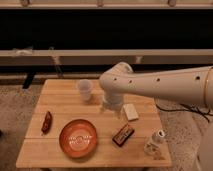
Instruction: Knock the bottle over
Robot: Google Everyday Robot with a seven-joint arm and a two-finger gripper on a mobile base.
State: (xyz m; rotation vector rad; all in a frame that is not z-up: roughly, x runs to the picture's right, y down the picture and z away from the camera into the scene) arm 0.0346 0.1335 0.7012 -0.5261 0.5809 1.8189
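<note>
Wooden table, gripper well above its middle, just right of the cup, open or closed hard to tell, bottle upright at the near right corner, well apart from it, orange bowl near left

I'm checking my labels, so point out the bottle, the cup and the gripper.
bottle (154, 144): camera view, crinkled clear body.
cup (84, 90): camera view, whitish side wall.
gripper (111, 107): camera view, its tip, well above the table (60, 102) beside the cup.

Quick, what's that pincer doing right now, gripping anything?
Pincer: cannot be told. It hangs over the table beside the cup, well away from the bottle.
</note>
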